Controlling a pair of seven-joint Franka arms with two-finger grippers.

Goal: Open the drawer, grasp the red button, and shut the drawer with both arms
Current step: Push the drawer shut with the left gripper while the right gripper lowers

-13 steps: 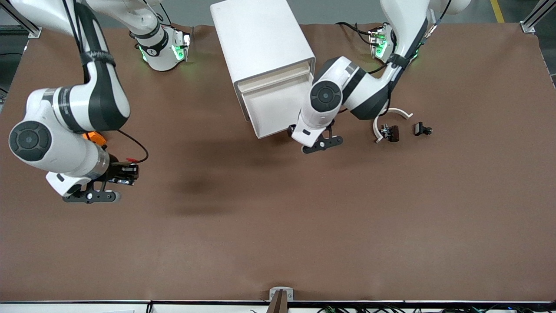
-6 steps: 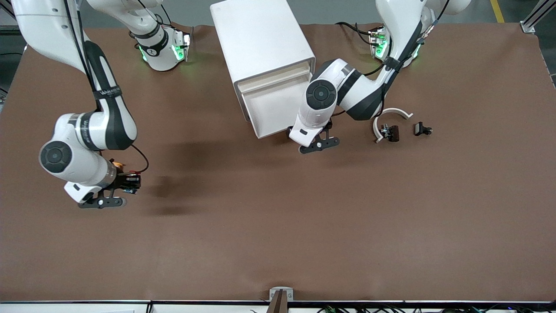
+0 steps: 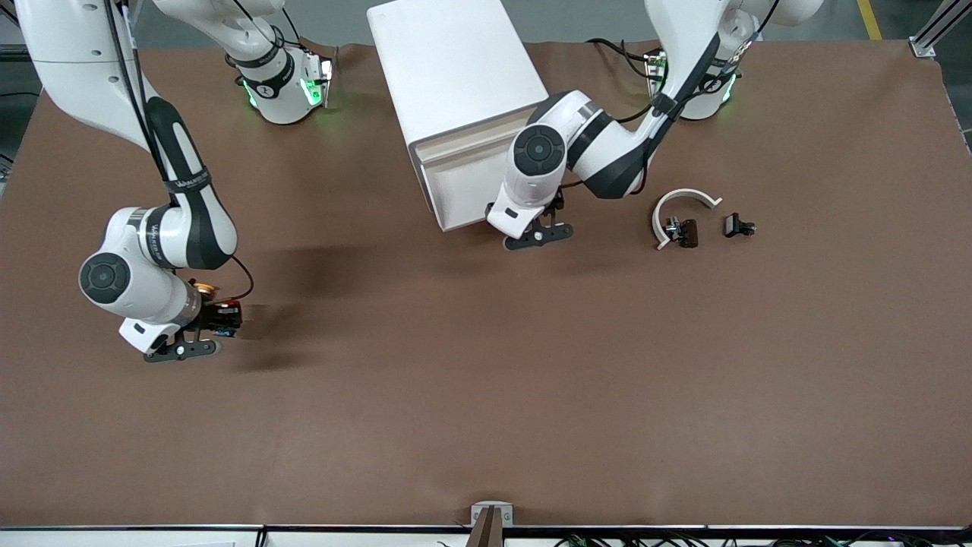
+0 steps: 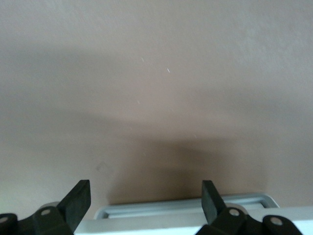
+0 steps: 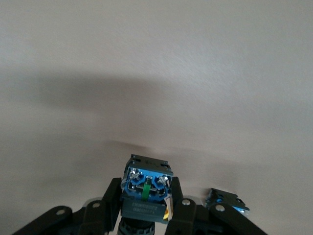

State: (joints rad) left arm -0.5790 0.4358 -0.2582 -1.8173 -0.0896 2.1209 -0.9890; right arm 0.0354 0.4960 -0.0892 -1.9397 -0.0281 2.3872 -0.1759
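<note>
The white cabinet (image 3: pixel 456 68) stands at the robots' end of the table. Its drawer (image 3: pixel 459 190) is pulled out and looks empty. My left gripper (image 3: pixel 541 232) is open and low at the drawer's front corner. In the left wrist view the drawer's edge (image 4: pixel 186 208) lies between its spread fingers (image 4: pixel 78 200). My right gripper (image 3: pixel 220 323) is low over the table toward the right arm's end. It is shut on the button (image 3: pixel 229 308), whose red cap shows. The right wrist view shows the button's blue-black base (image 5: pixel 146 188) between the fingers.
A small yellow-orange piece (image 3: pixel 203 289) moves with the right gripper. A second blue-black base (image 5: pixel 226 200) shows in the right wrist view. A white curved part (image 3: pixel 683 199) and two small black parts (image 3: pixel 683 232) (image 3: pixel 738 226) lie toward the left arm's end.
The right gripper has come down toward the table with the button. The left gripper has moved toward the cabinet and the drawer has slid partly in.
</note>
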